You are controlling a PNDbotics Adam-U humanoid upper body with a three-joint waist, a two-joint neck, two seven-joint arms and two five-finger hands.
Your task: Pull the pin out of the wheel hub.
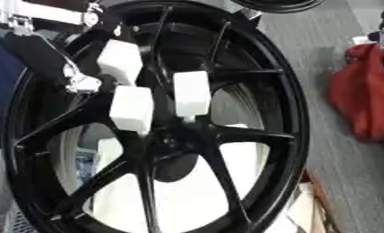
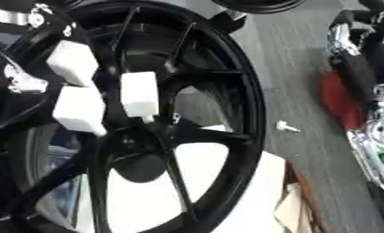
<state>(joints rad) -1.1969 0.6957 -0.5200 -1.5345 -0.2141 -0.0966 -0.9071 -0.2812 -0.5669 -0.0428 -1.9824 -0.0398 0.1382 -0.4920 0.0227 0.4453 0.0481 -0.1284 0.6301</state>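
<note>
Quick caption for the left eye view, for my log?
Left hand, white-tipped fingers spread, reaches over the black wheel's rim; a red cloth lies on the floor beside it.

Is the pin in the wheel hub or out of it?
Cannot tell. The left hand lies over the wheel's rim; a small pale stub shows at the hub's edge, but its seating is unclear.

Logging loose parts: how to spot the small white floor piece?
Find the black wheel; look right of its rim onto the grey floor. The small white piece lies alone there, before the red cloth, tiny unlike the white blocks at the hub.
</note>
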